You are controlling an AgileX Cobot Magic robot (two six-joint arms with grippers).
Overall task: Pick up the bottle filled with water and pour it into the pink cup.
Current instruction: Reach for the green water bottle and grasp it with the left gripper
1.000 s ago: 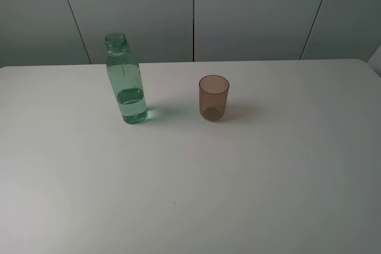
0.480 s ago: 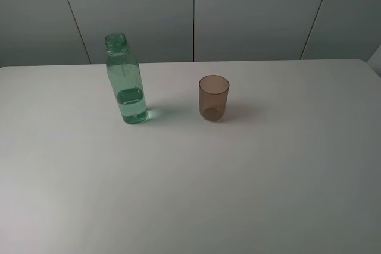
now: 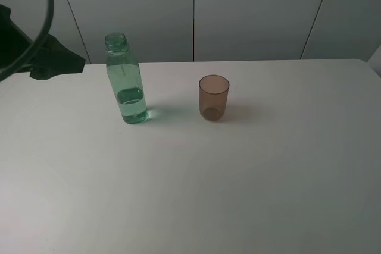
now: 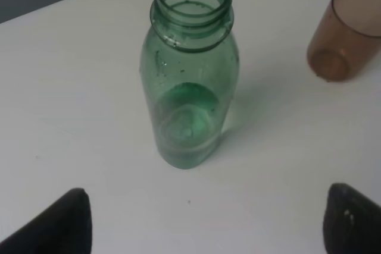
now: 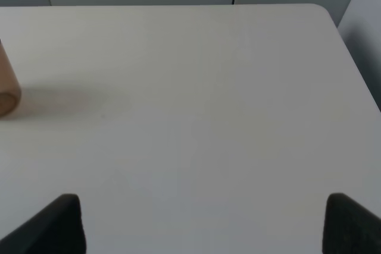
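Observation:
The green bottle [image 3: 126,81] stands upright and uncapped on the white table [image 3: 250,171], left of centre, with water in its lower part. The pink cup [image 3: 214,97] stands upright to its right, apart from it. In the left wrist view the bottle [image 4: 190,87] is straight ahead of my left gripper [image 4: 205,230], which is open and empty and short of it; the cup [image 4: 348,34] is beyond. My left arm [image 3: 41,57] shows at the far left of the exterior view. My right gripper [image 5: 205,227] is open and empty over bare table, with the cup's edge [image 5: 7,87] at the frame's side.
Grey wall panels [image 3: 250,10] stand behind the table's far edge. The table's rounded far right corner [image 5: 324,13] shows in the right wrist view. A thin cable [image 3: 49,4] loops above the left arm.
My left arm has come into the exterior view at the upper left, left of the bottle. The bottle and the cup have not moved.

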